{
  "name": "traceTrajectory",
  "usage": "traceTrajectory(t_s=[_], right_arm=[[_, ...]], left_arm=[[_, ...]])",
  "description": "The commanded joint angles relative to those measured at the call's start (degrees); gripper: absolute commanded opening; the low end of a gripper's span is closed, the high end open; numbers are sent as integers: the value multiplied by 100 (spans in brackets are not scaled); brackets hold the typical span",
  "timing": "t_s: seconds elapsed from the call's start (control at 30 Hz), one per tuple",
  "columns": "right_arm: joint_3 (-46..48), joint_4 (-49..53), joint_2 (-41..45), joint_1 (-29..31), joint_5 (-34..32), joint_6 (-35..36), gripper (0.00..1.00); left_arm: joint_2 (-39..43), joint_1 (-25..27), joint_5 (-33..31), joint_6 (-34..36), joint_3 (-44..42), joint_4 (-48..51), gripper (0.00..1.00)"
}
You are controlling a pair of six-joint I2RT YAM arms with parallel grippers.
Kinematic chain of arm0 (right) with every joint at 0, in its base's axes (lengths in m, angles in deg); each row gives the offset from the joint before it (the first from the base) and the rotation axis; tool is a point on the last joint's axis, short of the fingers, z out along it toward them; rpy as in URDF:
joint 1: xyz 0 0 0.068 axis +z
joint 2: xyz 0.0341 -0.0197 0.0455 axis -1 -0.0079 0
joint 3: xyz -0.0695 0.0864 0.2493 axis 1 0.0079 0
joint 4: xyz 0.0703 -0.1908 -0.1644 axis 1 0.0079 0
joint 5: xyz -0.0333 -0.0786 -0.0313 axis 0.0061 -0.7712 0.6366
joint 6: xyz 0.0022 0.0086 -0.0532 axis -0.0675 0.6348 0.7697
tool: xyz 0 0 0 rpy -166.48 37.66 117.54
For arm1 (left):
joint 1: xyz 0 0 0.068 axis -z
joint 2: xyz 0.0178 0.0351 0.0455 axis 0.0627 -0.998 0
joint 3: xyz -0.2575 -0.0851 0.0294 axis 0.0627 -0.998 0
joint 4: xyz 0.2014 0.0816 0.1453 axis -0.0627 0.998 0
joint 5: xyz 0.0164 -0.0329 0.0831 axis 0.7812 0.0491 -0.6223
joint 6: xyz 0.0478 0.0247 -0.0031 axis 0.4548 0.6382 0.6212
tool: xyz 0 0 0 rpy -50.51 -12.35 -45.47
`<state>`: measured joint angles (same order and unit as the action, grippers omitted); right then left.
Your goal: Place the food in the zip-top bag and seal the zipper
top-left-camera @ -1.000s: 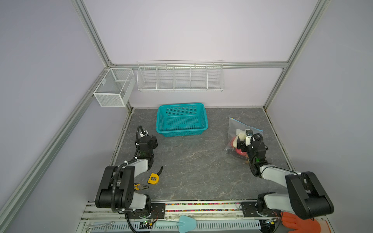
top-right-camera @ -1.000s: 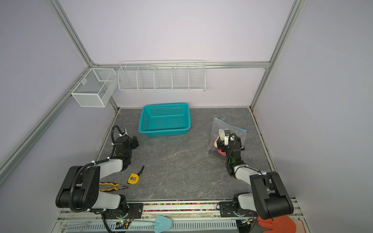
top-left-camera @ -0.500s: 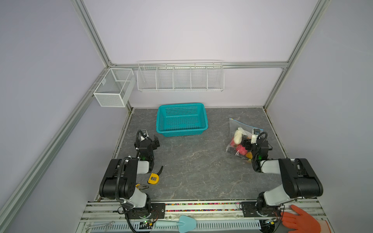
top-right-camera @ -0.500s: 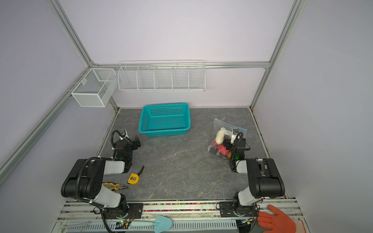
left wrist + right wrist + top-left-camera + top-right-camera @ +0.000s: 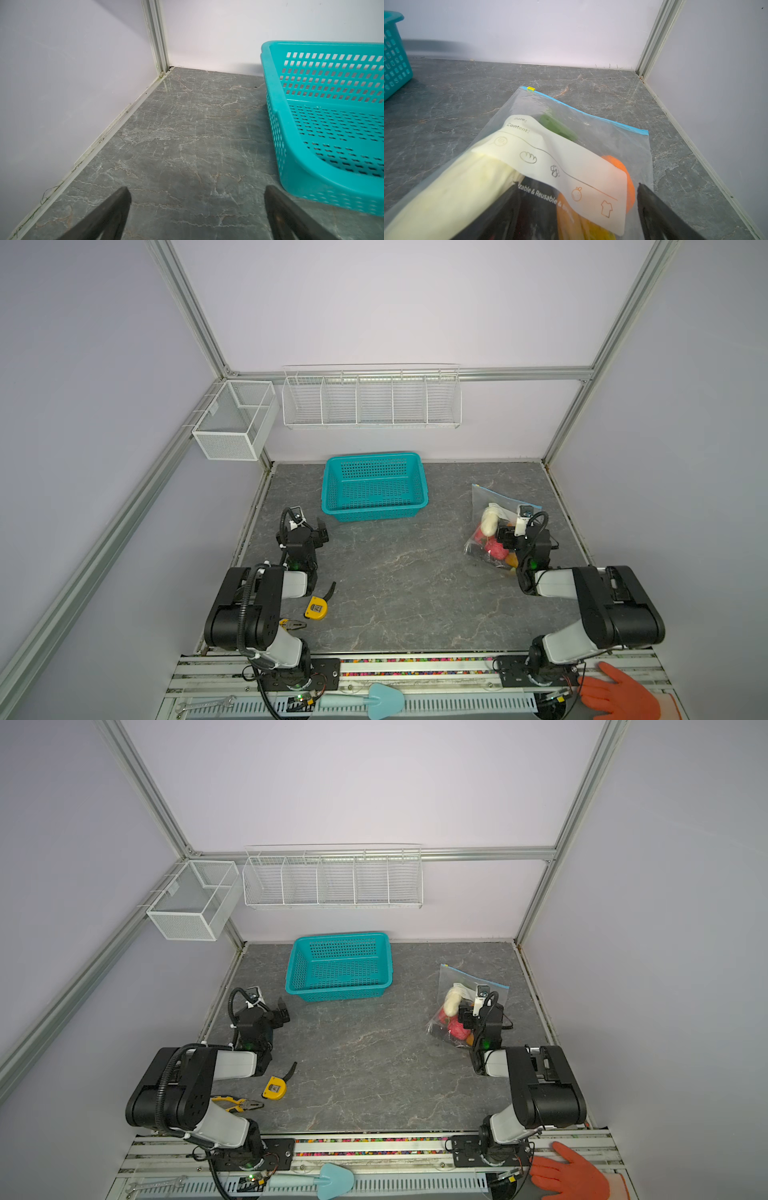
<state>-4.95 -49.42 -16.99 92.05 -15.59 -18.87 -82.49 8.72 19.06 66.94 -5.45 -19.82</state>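
The zip-top bag [image 5: 484,499] [image 5: 453,979] [image 5: 593,128] lies on the table at the right, near the side wall. The food is inside it: a long white piece [image 5: 489,520] [image 5: 452,187], an orange piece [image 5: 619,166], a green piece [image 5: 556,126] and a pink piece [image 5: 494,548]. The light-blue zipper [image 5: 593,116] lies flat, its yellow slider [image 5: 531,88] at the end nearer the basket. My right gripper [image 5: 505,537] [image 5: 467,1017] [image 5: 578,184] hovers open over the bag's near end. My left gripper [image 5: 320,531] [image 5: 283,1013] [image 5: 196,188] is open over bare table.
A teal basket [image 5: 419,497] [image 5: 276,116] stands at the back middle. A yellow tape measure [image 5: 316,608] and pliers [image 5: 293,624] lie beside the left arm. Wire racks [image 5: 370,398] hang on the back wall. An orange glove lies at the front right rail.
Both arms have shifted at the elbows. The left jaws have opened wider. More of the glove shows at the front right.
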Motion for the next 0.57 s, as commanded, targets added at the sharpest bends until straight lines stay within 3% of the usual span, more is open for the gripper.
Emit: traceTrajectory(t_s=[0.0, 0.53], right_arm=[[12, 148, -27, -27, 252, 82, 89], [-72, 328, -15, -160, 524, 16, 89]], left_arm=[[-16, -52, -48, -28, 50, -162, 100], [-18, -62, -38, -24, 56, -162, 100]])
